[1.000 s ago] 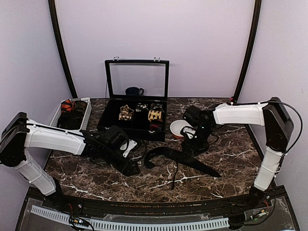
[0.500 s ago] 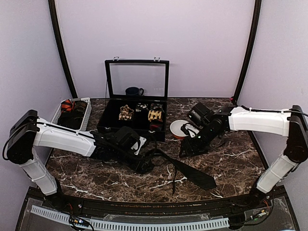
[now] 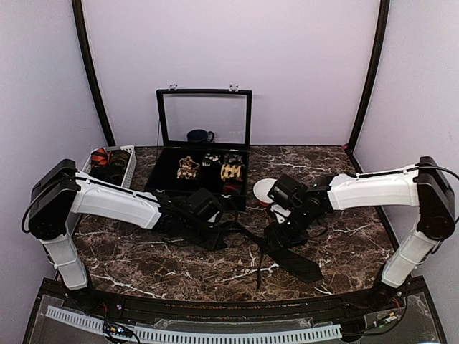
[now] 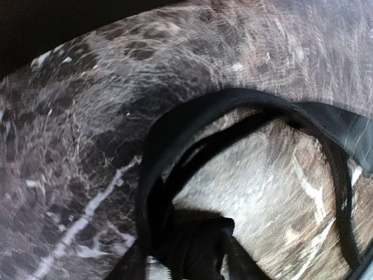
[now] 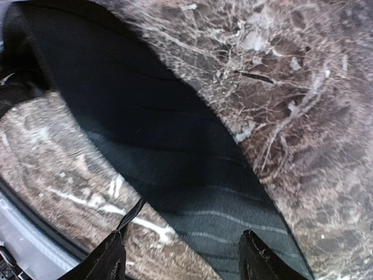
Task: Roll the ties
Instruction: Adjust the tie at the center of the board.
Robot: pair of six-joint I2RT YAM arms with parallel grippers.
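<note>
A dark brown marble-patterned tabletop carries a black fabric necktie with thin lighter stripes, lying near the middle, toward the near edge, with its narrow part looped. The right gripper hovers over the wide end, jaws well apart, gripping nothing. The left gripper has its jaws around the bunched narrow part; I cannot tell whether they clamp it.

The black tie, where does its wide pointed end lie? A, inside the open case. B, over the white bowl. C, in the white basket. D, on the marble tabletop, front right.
D: the black tie has its wide end flat on the marble table, front right.
</note>
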